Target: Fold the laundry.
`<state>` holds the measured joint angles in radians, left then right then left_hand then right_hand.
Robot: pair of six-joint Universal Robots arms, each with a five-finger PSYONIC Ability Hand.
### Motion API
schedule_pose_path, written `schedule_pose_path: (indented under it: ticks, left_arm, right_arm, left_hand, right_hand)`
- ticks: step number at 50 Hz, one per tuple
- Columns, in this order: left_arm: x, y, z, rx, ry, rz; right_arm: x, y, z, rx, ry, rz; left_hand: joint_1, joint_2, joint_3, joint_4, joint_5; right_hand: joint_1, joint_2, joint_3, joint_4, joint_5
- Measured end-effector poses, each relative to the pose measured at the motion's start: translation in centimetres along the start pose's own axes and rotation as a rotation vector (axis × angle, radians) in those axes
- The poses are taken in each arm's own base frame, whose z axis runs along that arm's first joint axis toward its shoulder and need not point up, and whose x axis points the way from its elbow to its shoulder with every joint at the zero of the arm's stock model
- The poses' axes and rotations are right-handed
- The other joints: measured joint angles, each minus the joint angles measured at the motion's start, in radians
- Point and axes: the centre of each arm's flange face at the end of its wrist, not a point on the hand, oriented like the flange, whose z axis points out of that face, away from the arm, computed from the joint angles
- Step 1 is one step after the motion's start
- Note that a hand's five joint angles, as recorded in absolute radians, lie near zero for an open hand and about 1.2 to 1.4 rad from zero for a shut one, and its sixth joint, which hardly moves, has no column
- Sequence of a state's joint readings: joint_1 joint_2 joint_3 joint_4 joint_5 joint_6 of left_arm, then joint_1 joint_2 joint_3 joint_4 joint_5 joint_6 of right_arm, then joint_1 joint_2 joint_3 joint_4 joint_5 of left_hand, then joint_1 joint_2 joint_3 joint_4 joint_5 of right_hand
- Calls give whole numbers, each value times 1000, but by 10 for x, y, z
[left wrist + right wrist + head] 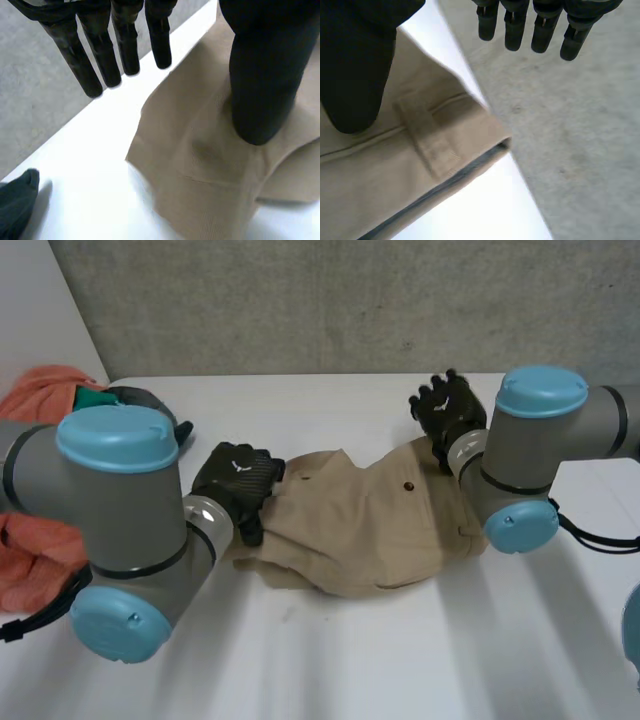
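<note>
Lying 9 to 3 o'clock, the trousers (360, 525) are flanked by left hand (238, 480) and right hand (447, 412), both spread, nothing gripped.

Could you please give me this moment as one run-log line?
fold: not done | garment: crumpled on table | left hand: open, thumb above garment edge | right hand: open, thumb at waistband corner | orange cloth: aside

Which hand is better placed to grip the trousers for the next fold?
Probably the left hand: its thumb hovers over the trousers near their end. The right hand is at the waistband corner, fingers past the edge.
</note>
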<state>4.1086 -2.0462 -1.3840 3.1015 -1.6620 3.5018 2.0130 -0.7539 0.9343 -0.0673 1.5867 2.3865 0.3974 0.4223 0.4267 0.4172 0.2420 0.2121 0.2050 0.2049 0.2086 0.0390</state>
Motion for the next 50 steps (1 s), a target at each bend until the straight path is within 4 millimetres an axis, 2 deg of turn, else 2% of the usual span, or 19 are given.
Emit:
schedule_pose_path:
  ticks: [3,6,8,11,12,16,18,23,26,32,38,50]
  left_arm:
    - [-4,-2,-5,-19,-18,6]
    - [-8,-5,-15,-21,-32,6]
    - [-12,-8,-25,-13,-40,3]
    - [-15,-9,-35,0,-42,-1]
    - [-17,-9,-41,9,-37,-5]
    - [-18,-5,-52,26,-11,-12]
    - [-17,0,-56,26,16,-16]
    - [-12,13,-58,-2,66,-18]
    - [-9,23,-54,-37,89,-17]
    - [-3,36,-48,-91,116,-10]
    - [7,45,-46,-141,154,5]
    - [23,57,-35,-177,187,42]
  right_arm:
    - [18,-13,-9,31,62,58]
    - [39,-28,-27,48,100,114]
    - [56,-37,-49,37,104,150]
    - [67,-40,-74,-2,74,173]
    - [69,-40,-89,-37,40,182]
    - [64,-32,-124,-138,-76,203]
    - [56,-23,-142,-200,-160,222]
    - [36,-7,-164,-269,-292,263]
    - [19,6,-167,-271,-354,289]
    - [-5,25,-155,-241,-376,303]
    - [-31,45,-134,-200,-348,278]
    - [-49,54,-111,-117,-270,202]
  left_hand:
    - [-22,-50,-52,-51,-54]
    - [-22,-60,-63,-59,-64]
    - [-22,-62,-65,-59,-65]
    - [-22,-61,-64,-59,-64]
    - [-21,-57,-61,-56,-58]
    - [15,-11,-18,-9,-3]
    - [62,32,30,37,41]
    - [244,204,201,212,209]
    - [323,288,283,293,289]
    - [269,249,246,255,256]
    - [-8,-27,-32,-32,-33]
    - [-45,-90,-94,-88,-86]
  right_hand:
    - [-2,-7,-8,-11,0]
    - [-2,-7,-8,-11,0]
    - [-2,-8,-8,-11,0]
    - [-2,-8,-8,-11,-1]
    - [1,-3,-3,-7,1]
    - [63,72,69,64,66]
    - [127,133,139,132,130]
    - [214,211,221,218,217]
    - [213,210,220,216,214]
    - [186,206,188,181,159]
    - [178,191,171,162,136]
    - [202,193,230,221,222]
